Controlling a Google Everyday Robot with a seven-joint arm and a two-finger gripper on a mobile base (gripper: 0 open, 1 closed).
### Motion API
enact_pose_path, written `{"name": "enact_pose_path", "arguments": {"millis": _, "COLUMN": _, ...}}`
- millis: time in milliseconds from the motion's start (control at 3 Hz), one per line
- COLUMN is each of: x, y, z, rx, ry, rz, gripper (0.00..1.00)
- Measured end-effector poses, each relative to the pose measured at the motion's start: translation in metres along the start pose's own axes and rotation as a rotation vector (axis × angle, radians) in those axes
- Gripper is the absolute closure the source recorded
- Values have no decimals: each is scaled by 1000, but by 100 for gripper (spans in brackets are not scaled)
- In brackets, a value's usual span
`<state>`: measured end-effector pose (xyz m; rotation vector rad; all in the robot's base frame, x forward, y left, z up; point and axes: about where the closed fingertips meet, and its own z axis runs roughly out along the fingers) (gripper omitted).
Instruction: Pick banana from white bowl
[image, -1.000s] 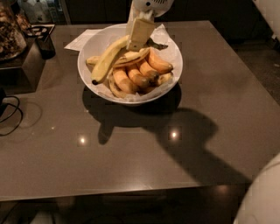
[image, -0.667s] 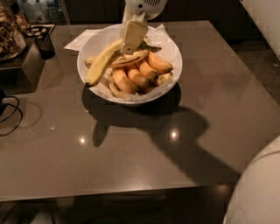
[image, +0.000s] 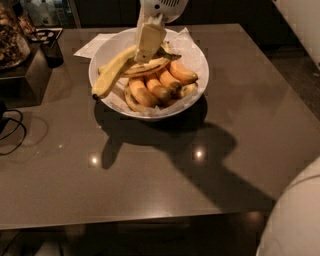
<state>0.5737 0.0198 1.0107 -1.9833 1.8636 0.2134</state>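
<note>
Half lifted clear of the white bowl (image: 165, 111) by now. Clamped shut on the banana (image: 114, 72) near its stem end, with the gripper (image: 149, 50) hanging over the bowl's back half. Slopes down and to the left from the gripper, dark tip poking out past the rim below and left of it. Compared with a second ago, has moved leftward, carrying the fruit along; tip formerly inside the rim, now beyond it. Reads as a firm hold and a sideways move under way, not a slip. Directly beneath the gripper, leaves behind a brown-speckled banana (image: 146, 67); lower right of it, several stubby orange-yellow bananas (image: 157, 87) on crinkled paper lining (image: 192, 45). Still needs more height before counting as picked: low end hardly above the rim. Risks swinging or pivoting in the pads, given the off-centre grasp near one end. Calls for a slow, straight rise.
</note>
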Motion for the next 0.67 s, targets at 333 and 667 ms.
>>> {"name": "enact_pose_path", "arguments": {"millis": 333, "x": -21, "y": 26, "z": -3, "rx": -43, "ry": -48, "rz": 16, "gripper": 100}}
{"name": "enact_pose_path", "arguments": {"millis": 667, "x": -23, "y": 24, "z": -3, "rx": -35, "ry": -54, "rz": 15, "gripper": 100}}
